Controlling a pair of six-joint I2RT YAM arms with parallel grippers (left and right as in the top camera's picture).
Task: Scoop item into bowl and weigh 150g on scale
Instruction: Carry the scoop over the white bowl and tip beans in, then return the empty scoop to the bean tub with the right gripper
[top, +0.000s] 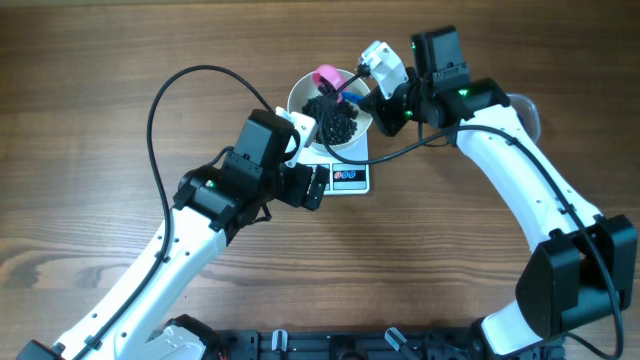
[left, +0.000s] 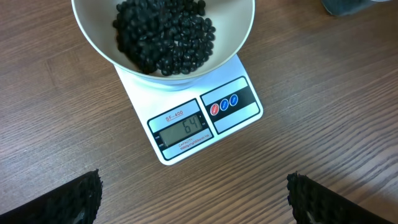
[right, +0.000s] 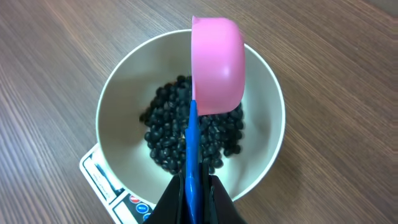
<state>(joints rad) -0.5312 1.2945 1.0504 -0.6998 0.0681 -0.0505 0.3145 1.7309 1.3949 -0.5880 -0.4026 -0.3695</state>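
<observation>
The white bowl (top: 300, 100) stands on the white scale (top: 350, 178) and holds a heap of black beans (top: 335, 120). My right gripper (top: 368, 97) is shut on the blue handle (right: 191, 149) of a pink scoop (right: 217, 65), which hangs over the bowl (right: 261, 124) with its rounded back toward the wrist camera; the beans (right: 168, 137) lie below it. My left gripper (top: 305, 165) hovers open just in front of the scale, nothing between its fingers (left: 84, 199). In the left wrist view the scale (left: 239, 118) shows 64 under the bowl (left: 239, 34) of beans (left: 165, 34).
A clear tub (top: 527, 112) lies behind the right arm; the dark corner in the left wrist view is part of that arm. A black cable (top: 160, 100) loops over the table left of the bowl. Bare wooden tabletop (top: 100, 120) surrounds the scale.
</observation>
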